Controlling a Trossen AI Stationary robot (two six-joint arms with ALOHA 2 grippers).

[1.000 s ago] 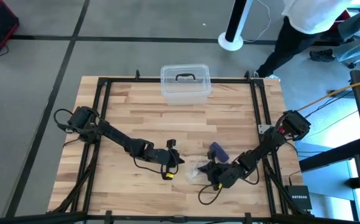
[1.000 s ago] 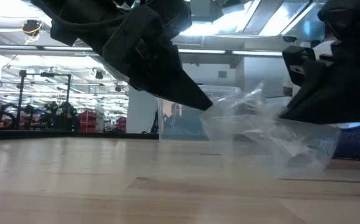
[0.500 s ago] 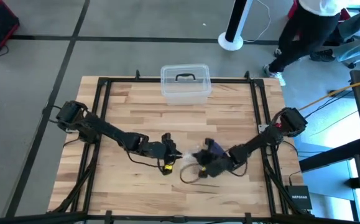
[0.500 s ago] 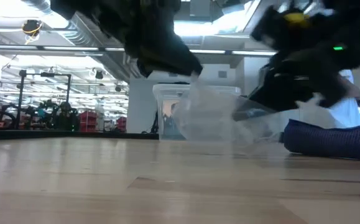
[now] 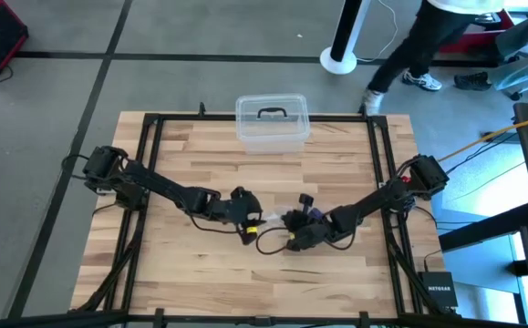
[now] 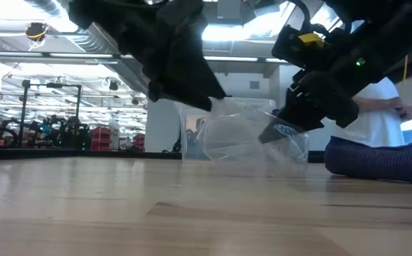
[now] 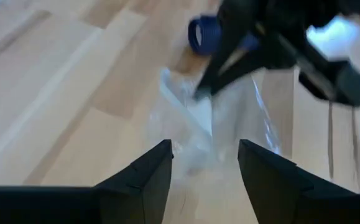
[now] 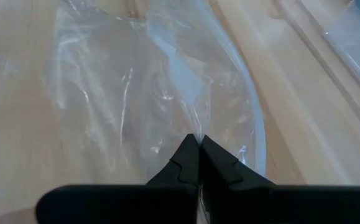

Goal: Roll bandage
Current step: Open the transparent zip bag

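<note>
The bandage is a small purple roll (image 5: 315,215) (image 7: 203,32) lying on its side on the wood (image 6: 376,161), just right of both grippers. A clear crinkly plastic bag (image 5: 273,221) (image 6: 248,135) hangs between the grippers at the table's middle. My right gripper (image 5: 289,225) (image 8: 195,140) is shut on the bag. My left gripper (image 5: 254,219) (image 7: 204,162) stands open at the bag's left, the bag's near edge (image 7: 189,134) just ahead of its fingers. My right gripper pinches a fold of the bag's clear plastic (image 8: 194,129) between its two shut fingertips. The fingers slant down from the table's right side (image 6: 273,134). The bag spreads ahead of them, raised and crumpled. Whether my left gripper touches the bag I cannot tell.
A clear plastic box with a black handle (image 5: 272,120) stands at the middle of the table's far edge. A person (image 5: 428,41) walks on the floor beyond the far right corner. Bare wood lies toward the near edge and the left (image 5: 172,264).
My left gripper has opened and let go of the bag. My right gripper, still shut on the bag, has gone toward the table's left and far edge, drawing the bag along. The purple roll has stayed on the wood and now shows uncovered at the right.
</note>
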